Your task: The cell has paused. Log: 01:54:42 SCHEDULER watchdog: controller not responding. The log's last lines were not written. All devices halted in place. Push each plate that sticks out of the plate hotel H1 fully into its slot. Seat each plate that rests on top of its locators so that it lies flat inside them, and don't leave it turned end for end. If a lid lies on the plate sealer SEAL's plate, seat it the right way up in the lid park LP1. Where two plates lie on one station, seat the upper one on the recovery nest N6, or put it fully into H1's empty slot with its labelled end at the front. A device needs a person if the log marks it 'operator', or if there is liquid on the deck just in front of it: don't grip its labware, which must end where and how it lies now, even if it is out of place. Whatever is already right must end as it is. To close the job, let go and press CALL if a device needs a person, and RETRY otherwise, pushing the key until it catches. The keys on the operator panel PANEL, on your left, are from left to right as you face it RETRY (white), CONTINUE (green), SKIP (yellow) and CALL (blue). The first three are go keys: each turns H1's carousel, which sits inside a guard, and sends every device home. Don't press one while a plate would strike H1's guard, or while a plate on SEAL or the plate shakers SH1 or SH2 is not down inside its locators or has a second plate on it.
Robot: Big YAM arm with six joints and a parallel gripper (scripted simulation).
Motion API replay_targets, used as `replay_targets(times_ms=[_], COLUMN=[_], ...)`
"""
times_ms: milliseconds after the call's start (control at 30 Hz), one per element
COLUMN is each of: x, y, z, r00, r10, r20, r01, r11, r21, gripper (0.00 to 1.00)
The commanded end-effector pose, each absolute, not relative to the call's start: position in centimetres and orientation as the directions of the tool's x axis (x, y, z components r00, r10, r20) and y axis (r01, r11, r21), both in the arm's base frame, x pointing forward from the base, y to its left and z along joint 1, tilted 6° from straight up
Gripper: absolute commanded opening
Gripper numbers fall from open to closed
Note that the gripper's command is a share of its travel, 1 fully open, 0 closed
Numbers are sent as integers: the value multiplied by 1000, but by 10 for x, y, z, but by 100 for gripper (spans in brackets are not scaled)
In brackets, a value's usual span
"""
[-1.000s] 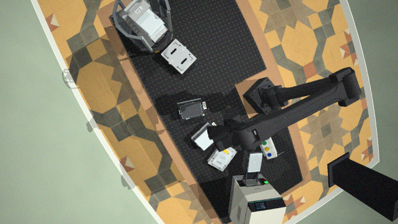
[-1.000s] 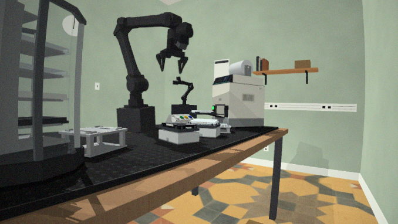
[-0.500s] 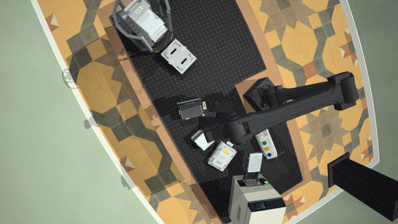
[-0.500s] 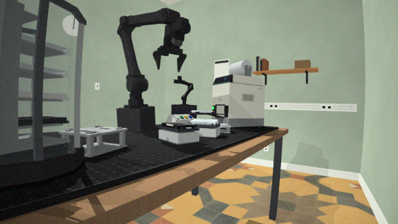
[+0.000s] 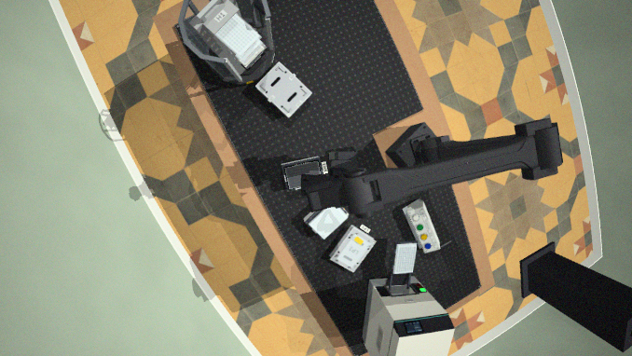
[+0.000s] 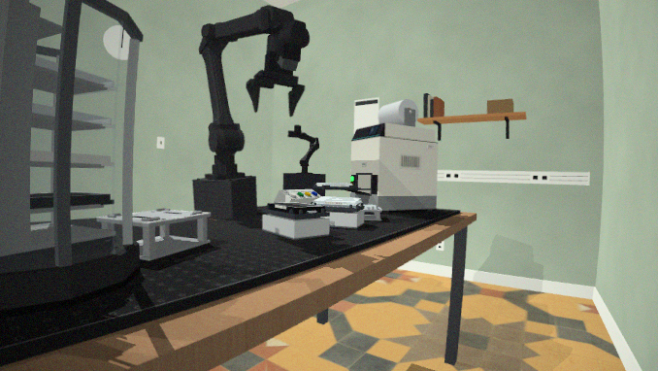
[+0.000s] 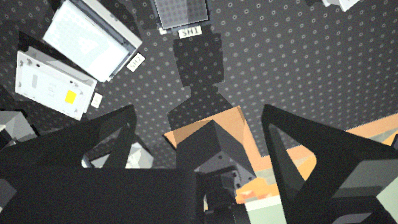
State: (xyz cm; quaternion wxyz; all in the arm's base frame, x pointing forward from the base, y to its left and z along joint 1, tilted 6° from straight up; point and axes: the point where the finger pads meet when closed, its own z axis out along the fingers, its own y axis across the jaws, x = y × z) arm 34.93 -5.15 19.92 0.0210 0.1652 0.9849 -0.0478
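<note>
High over the black worktop (image 5: 354, 61) in the top view, the arm reaches across the middle stations, its hand hidden under the wrist. Plate hotel H1 (image 5: 188, 34) sits at the far end with pale plates showing inside its guard; whether one sticks out I cannot tell. Recovery nest N6 (image 5: 283, 89) lies just beside it, bare. Near the arm are a dark shaker station (image 5: 298, 171), a pale plate (image 5: 326, 221), the yellow-marked lid park LP1 (image 5: 352, 247), the PANEL (image 5: 420, 225) and the sealer SEAL (image 5: 407, 321) with a plate (image 5: 405, 257) on its tray.

From the exterior view, the hand (image 6: 275, 99) hangs well above everything, fingers spread wide, holding nothing.

Through the wrist view, both fingers frame the arm's pedestal, with the shaker plate (image 7: 181, 12) at the top edge.

My worry: descending from this height onto a station misjudged as out of place, or onto one needing a person. Any liquid on the deck is too small to make out here, so gripping now risks disturbing labware that must stay put.
</note>
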Motion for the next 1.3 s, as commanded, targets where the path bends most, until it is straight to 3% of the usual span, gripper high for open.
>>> replay_targets(times_ms=[0, 933, 1267], x=[381, 411, 409], y=[-64, -112, -147], z=[227, 243, 235], r00=[-944, -946, -818], r10=[303, 287, 559], r20=[-131, -150, -137], r01=[313, 301, 569], r11=[947, 951, 821], r21=[-66, -74, -43], gripper=[100, 100, 100])
